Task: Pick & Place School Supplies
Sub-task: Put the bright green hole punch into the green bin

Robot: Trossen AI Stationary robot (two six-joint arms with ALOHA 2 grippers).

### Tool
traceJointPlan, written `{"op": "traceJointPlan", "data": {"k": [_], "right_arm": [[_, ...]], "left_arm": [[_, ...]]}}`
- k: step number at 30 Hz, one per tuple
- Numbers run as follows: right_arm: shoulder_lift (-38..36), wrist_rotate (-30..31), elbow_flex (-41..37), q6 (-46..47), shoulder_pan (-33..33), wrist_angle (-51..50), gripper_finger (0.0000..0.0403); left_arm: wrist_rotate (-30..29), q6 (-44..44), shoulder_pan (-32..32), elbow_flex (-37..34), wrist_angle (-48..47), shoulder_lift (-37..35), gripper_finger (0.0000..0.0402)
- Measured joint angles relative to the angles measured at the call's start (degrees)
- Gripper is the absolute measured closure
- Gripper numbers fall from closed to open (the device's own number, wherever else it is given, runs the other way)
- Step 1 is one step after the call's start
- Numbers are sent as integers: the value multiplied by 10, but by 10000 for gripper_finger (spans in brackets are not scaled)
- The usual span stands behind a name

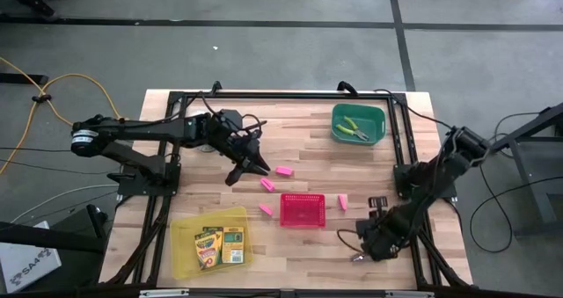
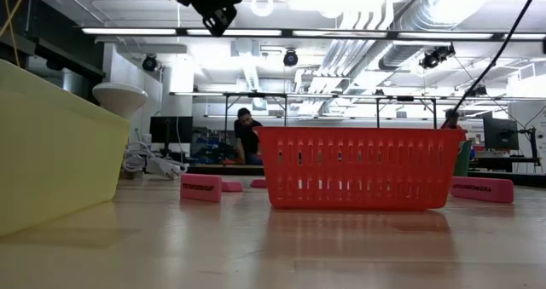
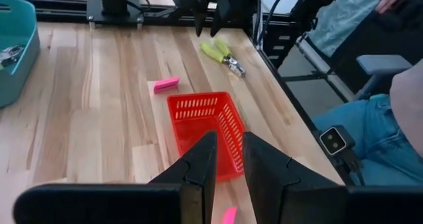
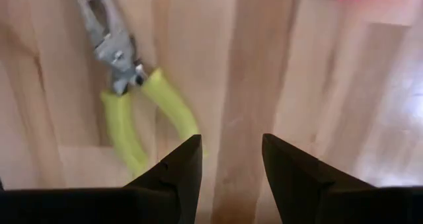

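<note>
My left gripper (image 1: pixel 251 164) hangs open above the table, left of its middle, above and beside the pink erasers (image 1: pixel 283 170), (image 1: pixel 267 185). Two more erasers (image 1: pixel 265 210), (image 1: pixel 343 201) sit either side of the red basket (image 1: pixel 303 209). Three crayon boxes (image 1: pixel 220 245) lie in the yellow tray (image 1: pixel 185 228). One lime-handled tool (image 1: pixel 354 129) lies in the green tray (image 1: pixel 339 113). My right gripper (image 4: pixel 228 164) is open just above the other lime-handled tool (image 4: pixel 129 98), which lies flat on the wood near the near-right corner; the fingers touch nothing.
The red basket (image 3: pixel 205 121) stands upright at the table's middle, seen ahead in the left wrist view. A black frame (image 1: pixel 176 100) runs around the table's edges. A seated person's legs (image 3: pixel 370 131) show beyond the near edge. Bare wood lies between the trays.
</note>
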Motion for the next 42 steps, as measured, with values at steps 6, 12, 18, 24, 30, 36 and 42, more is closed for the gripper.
{"op": "traceJointPlan", "data": {"k": [6,12,18,24,30,36,42], "right_arm": [[33,-1,0,-3,46,17,255],[55,27,0,-2,82,52,255],[68,44,0,2,98,67,255],[89,46,0,2,98,70,255],[112,61,0,-1,98,85,255],[129,62,0,-1,98,89,255],[133,62,0,-1,98,94,255]], "left_arm": [[-3,-14,-3,0,16,0,333],[-4,-37,-3,0,41,0,333],[-4,-46,-3,0,55,0,333],[-4,-56,-4,0,65,0,333],[-4,-58,-4,0,66,0,333],[-4,-58,-4,0,65,0,333],[-4,-58,-4,0,65,0,333]]}}
